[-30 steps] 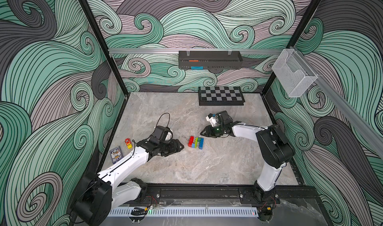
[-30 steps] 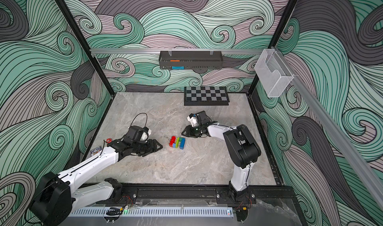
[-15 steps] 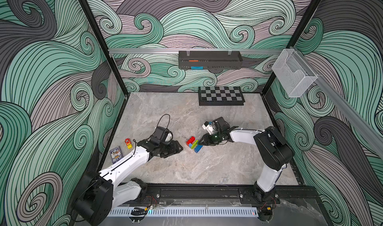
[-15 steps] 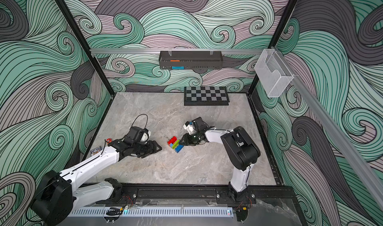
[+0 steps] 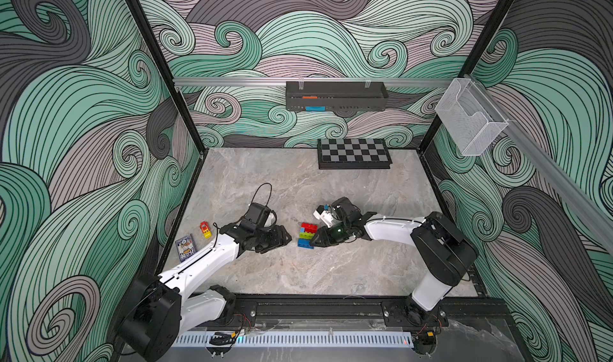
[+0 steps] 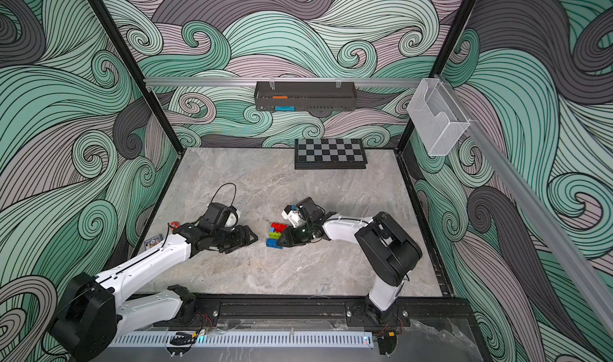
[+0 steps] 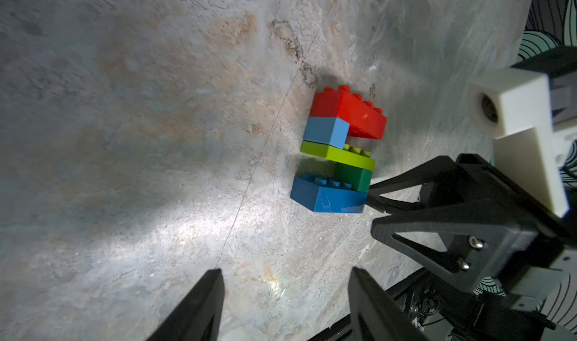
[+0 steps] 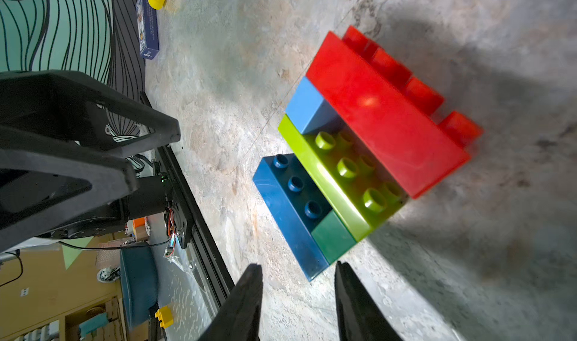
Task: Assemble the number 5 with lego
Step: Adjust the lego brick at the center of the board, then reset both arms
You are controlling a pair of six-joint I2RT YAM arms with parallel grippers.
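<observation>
Red brick [image 8: 387, 117] sat on top, light blue brick [image 8: 307, 108] under one end of it, lime green brick [image 8: 340, 180] in the middle, dark green brick [image 8: 334, 234] under its other end, dark blue brick [image 8: 290, 211] at the bottom. All five looked joined into the number 5 [image 7: 338, 150], lying flat on its side on the marble tabletop [image 5: 331, 270], mid-table between the two arms.

Status as I read it: assembly looked essentially done. No loose lego was visible anywhere in either top view. Can't confirm from these views that every stud was fully seated; the lime green row looked slightly skewed against the blue one in the left wrist view, could be perspective.

Right gripper [image 8: 296, 292] was at the dark blue end, jaws apart with a narrow gap, nothing between them. One fingertip [image 7: 374, 188] was touching or just beside the dark green/dark blue corner, can't tell which. Left gripper [image 7: 284, 295] was near the digit but clear of it, jaws apart, holding nothing.

Left to do, my guess: maybe a final press or nudge, then back both arms off.

Toy car [image 5: 205, 229] and card box [image 5: 185, 247] were well apart at the table's edge, not involved.
</observation>
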